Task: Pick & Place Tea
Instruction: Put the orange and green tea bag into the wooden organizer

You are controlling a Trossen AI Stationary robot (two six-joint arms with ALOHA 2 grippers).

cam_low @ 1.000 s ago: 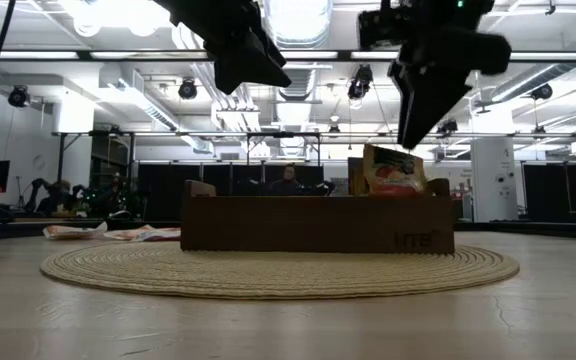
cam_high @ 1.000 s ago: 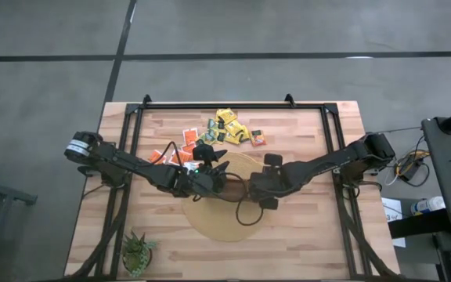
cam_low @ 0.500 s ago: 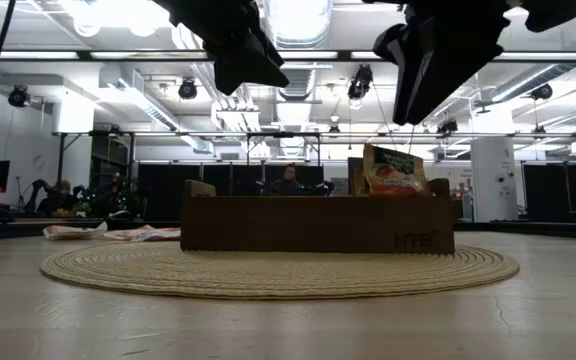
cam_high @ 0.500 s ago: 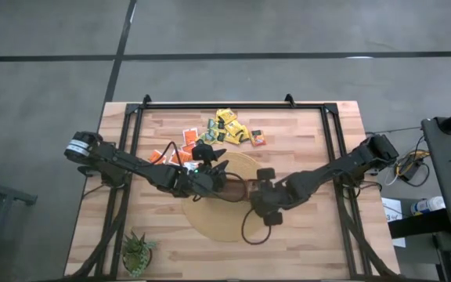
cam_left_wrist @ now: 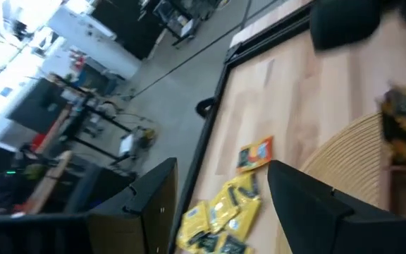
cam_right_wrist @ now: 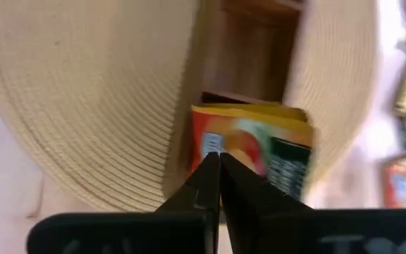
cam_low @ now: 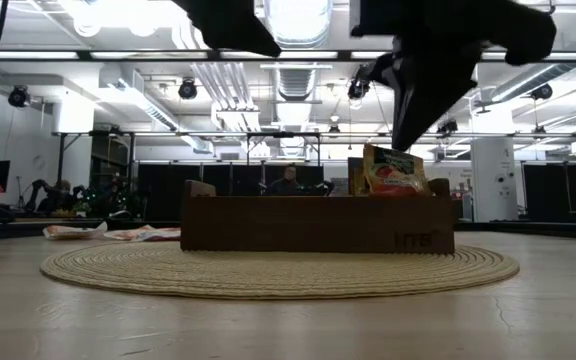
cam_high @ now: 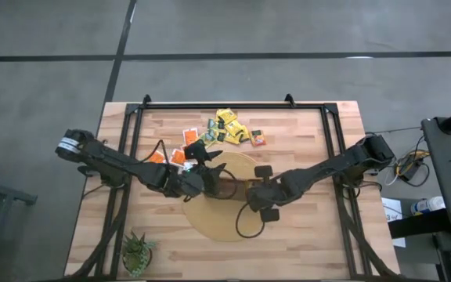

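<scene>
Heads up: the long dark-brown wooden box (cam_low: 317, 222) on the round woven straw mat (cam_low: 278, 270) could get knocked by the right tool (cam_right_wrist: 218, 169), pinched together and empty right above it. Orange-and-green sachets stand upright inside, just under that tool. Left tool (cam_left_wrist: 220, 194) hangs apart over the mat, loose yellow sachets (cam_left_wrist: 220, 215) beyond it.

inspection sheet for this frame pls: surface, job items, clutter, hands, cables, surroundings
Surface: wooden table, round woven mat under a brown box.
Job's things: loose tea sachets at the far edge; sachets upright in the box.
Clutter: potted plant at the near left corner.
Hands: left hand open, empty; right hand shut, empty, above the box.
Cables: black cable looping over the mat.
Surroundings: lab with ceiling lights; a person behind the box.
</scene>
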